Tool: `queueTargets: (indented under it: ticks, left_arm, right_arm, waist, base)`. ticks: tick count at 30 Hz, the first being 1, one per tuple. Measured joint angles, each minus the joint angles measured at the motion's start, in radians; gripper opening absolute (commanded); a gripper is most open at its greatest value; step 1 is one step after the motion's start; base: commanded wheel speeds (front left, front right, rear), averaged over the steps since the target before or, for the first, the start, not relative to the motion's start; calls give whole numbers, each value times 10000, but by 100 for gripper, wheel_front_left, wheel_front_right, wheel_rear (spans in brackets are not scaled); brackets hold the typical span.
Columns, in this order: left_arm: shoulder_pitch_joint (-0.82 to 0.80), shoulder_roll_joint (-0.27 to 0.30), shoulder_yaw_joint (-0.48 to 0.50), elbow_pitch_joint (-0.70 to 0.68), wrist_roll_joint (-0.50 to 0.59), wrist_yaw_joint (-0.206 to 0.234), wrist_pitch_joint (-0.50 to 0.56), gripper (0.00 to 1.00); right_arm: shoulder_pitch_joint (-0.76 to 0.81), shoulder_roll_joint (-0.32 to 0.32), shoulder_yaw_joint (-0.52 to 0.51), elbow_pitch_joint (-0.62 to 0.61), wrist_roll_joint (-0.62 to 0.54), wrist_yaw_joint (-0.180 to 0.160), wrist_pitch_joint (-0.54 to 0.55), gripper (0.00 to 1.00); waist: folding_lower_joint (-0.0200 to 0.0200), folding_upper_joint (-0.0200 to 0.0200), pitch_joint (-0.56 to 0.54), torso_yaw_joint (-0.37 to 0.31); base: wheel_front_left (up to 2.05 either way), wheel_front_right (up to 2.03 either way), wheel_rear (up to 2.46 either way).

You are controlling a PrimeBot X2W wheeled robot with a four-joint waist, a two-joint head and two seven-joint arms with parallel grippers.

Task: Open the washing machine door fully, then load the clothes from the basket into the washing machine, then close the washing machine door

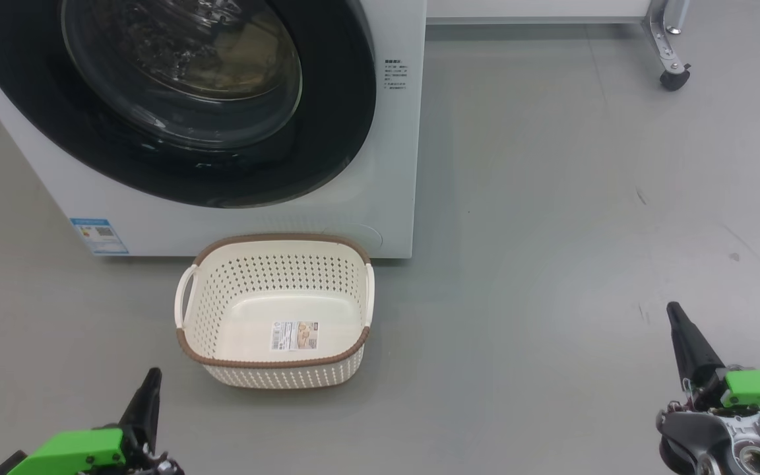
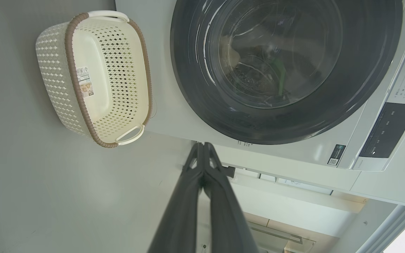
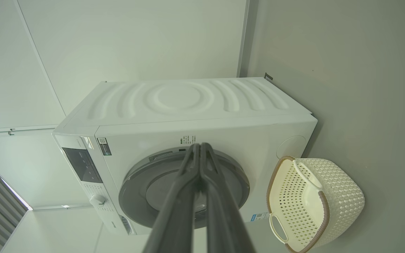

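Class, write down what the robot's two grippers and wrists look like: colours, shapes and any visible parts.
The left gripper and right gripper each have two long, dark grey fingers that taper to a narrow point. Behind each sits a blocky, bright green housing. Below the right one is a silver-grey metal joint with a round bearing.

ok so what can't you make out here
- What lies behind the washing machine door glass: head view, reflections blur it.
- Door's top: head view, cut by the edge.
- Print on the basket label: head view, too small.
- Door centre: right wrist view, behind the right gripper.
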Motion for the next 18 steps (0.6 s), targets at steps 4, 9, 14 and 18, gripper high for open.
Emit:
queueTargets:
  ticks: [4,9,14,18]
  left_arm:
    - [0,0,6,0,0,0,0,0]
    - [0,-2,12,0,0,0,2,0]
    - [0,-2,19,0,0,0,2,0]
    - [0,-4,25,0,0,0,2,0]
  right_arm:
    - [-1,0,0,0,0,0,0,0]
    - [-1,0,0,0,0,0,0,0]
    - [-1,0,0,0,0,0,0,0]
    - [-1,0,0,0,0,0,0,0]
  waist:
    - [0,0,0,0]
    - [0,0,0,0]
    - [0,0,0,0]
    - [0,0,0,0]
  base:
    - [0,0,0]
    - [0,0,0]
    - [0,0,0]
    - [0,0,0]
